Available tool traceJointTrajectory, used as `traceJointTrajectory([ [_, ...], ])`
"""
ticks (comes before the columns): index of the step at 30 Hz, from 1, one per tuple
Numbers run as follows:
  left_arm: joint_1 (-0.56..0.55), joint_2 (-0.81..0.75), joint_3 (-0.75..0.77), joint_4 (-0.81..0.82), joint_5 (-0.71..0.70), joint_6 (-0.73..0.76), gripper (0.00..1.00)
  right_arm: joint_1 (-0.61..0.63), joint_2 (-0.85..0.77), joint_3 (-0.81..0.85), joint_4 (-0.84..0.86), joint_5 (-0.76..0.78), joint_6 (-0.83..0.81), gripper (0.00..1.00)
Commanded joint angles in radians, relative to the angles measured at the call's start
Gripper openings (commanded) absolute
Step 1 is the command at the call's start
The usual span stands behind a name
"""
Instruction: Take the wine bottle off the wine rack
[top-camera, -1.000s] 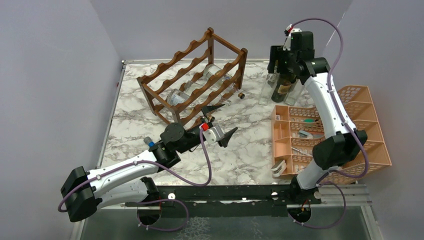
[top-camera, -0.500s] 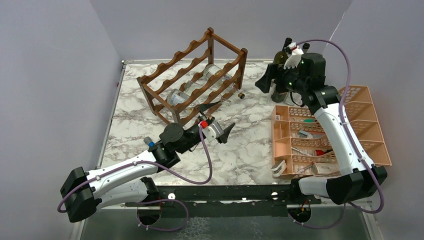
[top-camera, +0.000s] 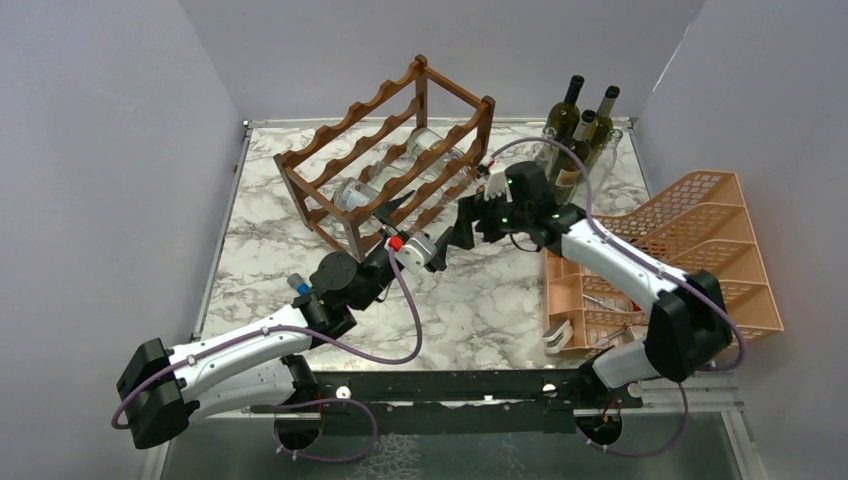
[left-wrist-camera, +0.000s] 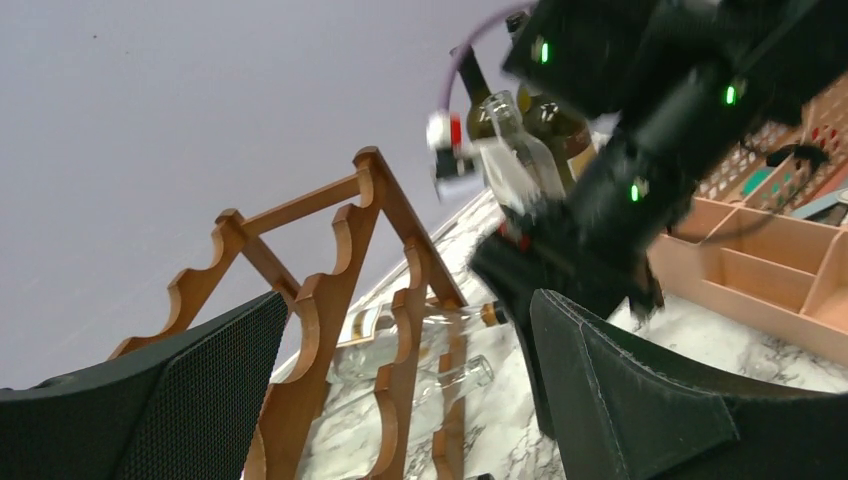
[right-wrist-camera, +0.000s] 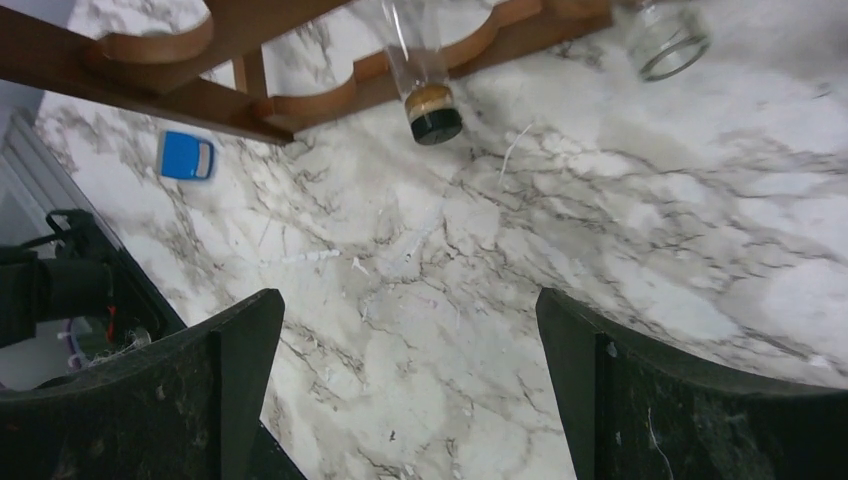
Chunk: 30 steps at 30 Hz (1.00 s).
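The right gripper (top-camera: 466, 222) has swung from the standing bottles (top-camera: 578, 122) at the far right to the wine rack's (top-camera: 392, 158) near-right end. The left gripper (top-camera: 418, 228) has edged farther in, toward that end.

The left fingers (left-wrist-camera: 190, 390) stand wide apart along the bottom edge, with nothing held between them. Through the gap rises the brown wine rack (left-wrist-camera: 325, 310), clear bottles (left-wrist-camera: 440, 322) lying in it with their necks poking out. The right arm (left-wrist-camera: 650, 150), black with green lights, hangs just beside the rack above the marble tabletop (left-wrist-camera: 690, 340). An orange tray (left-wrist-camera: 760, 280) lies at the right.
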Motion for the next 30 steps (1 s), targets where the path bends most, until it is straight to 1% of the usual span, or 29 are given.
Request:
traceJointTrajectory([
  [1, -0.002, -0.008, -0.01, 0.042, -0.072, 0.017, 0.98, 0.074, 0.121, -0.045, 0.223, -0.058, 0.071, 1.0],
  [4, -0.002, -0.008, -0.01, 0.042, -0.066, 0.014, 0.98, 0.118, 0.207, -0.029, 0.284, -0.019, 0.077, 1.0],
  [11, -0.003, -0.008, -0.01, 0.042, -0.058, 0.019, 0.98, 0.122, 0.343, -0.055, 0.518, -0.034, 0.151, 1.0],
  [14, -0.002, -0.01, -0.01, 0.042, -0.055, 0.022, 0.98, 0.122, 0.393, -0.04, 0.559, -0.012, 0.172, 1.0],
  [18, -0.003, -0.012, -0.01, 0.042, -0.053, 0.022, 0.98, 0.122, 0.446, -0.022, 0.596, 0.008, 0.181, 0.92],
  [21, -0.003, -0.015, -0.01, 0.042, -0.051, 0.023, 0.98, 0.121, 0.485, -0.019, 0.626, 0.033, 0.199, 0.9],
  [24, -0.002, -0.019, -0.011, 0.042, -0.047, 0.027, 0.98, 0.119, 0.513, -0.029, 0.7, 0.026, 0.205, 0.89],
  [27, -0.003, -0.024, -0.011, 0.042, -0.047, 0.029, 0.98, 0.119, 0.545, -0.027, 0.764, 0.014, 0.223, 0.82],
  [30, -0.003, -0.027, -0.012, 0.042, -0.049, 0.031, 0.98, 0.119, 0.581, -0.02, 0.822, -0.011, 0.241, 0.77],
])
